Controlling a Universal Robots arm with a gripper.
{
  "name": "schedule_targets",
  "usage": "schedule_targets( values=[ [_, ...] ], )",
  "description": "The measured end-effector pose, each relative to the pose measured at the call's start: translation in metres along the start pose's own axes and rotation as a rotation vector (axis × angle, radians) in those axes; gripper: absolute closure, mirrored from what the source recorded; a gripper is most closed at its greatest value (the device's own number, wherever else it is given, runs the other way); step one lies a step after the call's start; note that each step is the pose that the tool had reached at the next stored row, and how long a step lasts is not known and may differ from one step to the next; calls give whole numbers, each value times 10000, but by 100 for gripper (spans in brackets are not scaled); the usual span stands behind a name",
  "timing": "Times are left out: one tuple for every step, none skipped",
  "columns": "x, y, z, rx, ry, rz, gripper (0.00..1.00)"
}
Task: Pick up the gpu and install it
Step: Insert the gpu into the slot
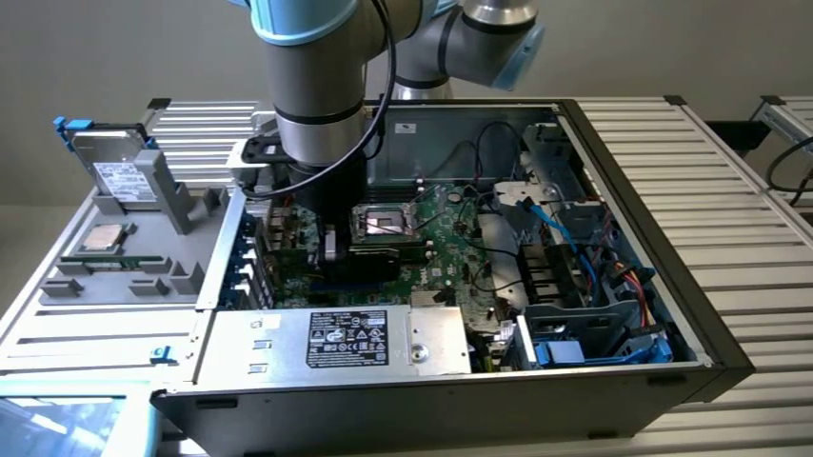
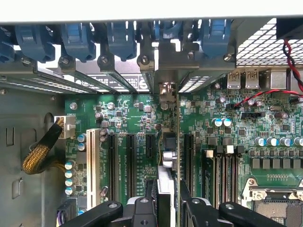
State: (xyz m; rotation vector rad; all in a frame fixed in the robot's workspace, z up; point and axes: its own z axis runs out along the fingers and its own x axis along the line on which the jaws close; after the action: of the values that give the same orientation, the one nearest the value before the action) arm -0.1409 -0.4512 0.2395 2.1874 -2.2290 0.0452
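Under everything, a slatted metal worktop (image 1: 749, 190), with an open computer case (image 1: 420, 414) lying on its side across the middle. Down into the case from above, the grey and pale-blue arm (image 1: 318, 86). Along the case's front edge, a silver power supply (image 1: 343, 338) with a black label. At the worktop's edge on the exterior view's left, just beside the case, a grey fixture tray (image 1: 128, 276) with a silver labelled drive box (image 1: 121, 176) upright at its far corner. On the case floor, the green motherboard (image 1: 445, 252), with the processor socket (image 1: 381, 224) near its middle and blue cables (image 1: 572, 243) toward the bays on the exterior view's right. Low over the board, just beside the socket, the gripper (image 1: 333, 249). Seen from the wrist, clenched on the gpu (image 2: 166, 182), with black fingers (image 2: 144, 210) against either face. Card upright and edge-on in line with the row of black expansion slots (image 2: 130, 161), far end close to the case's rear wall under the blue latches (image 2: 75, 38) — seated or not, impossible to tell. Beyond the black slots, a single white slot (image 2: 93, 161). At the board's edge near the case wall, a braided cable (image 2: 40, 153) into a white plug. Near the rear ports, a thin red wire (image 2: 265, 94).
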Motion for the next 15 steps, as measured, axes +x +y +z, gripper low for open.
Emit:
schedule_targets(
  values=[
    [0,0,0,0,0,1,71],
    [0,0,0,0,0,0,71],
    [0,0,0,-3,-1,0,71],
    [0,0,0,-6,-6,0,71],
    [0,0,0,-6,-8,1,71],
    [-1,0,1,-6,-10,3,71],
    [0,0,1,-6,-10,4,71],
    [0,0,0,-6,-10,4,71],
    [0,0,0,-6,-10,5,71],
    [0,0,0,-6,-14,4,71],
    [4,0,0,-8,-32,4,71],
    [11,0,0,-8,-62,3,71],
    [14,0,0,-9,-82,5,71],
    [13,0,0,-9,-94,6,71],
    [16,0,0,-10,-110,6,71]
  ],
)
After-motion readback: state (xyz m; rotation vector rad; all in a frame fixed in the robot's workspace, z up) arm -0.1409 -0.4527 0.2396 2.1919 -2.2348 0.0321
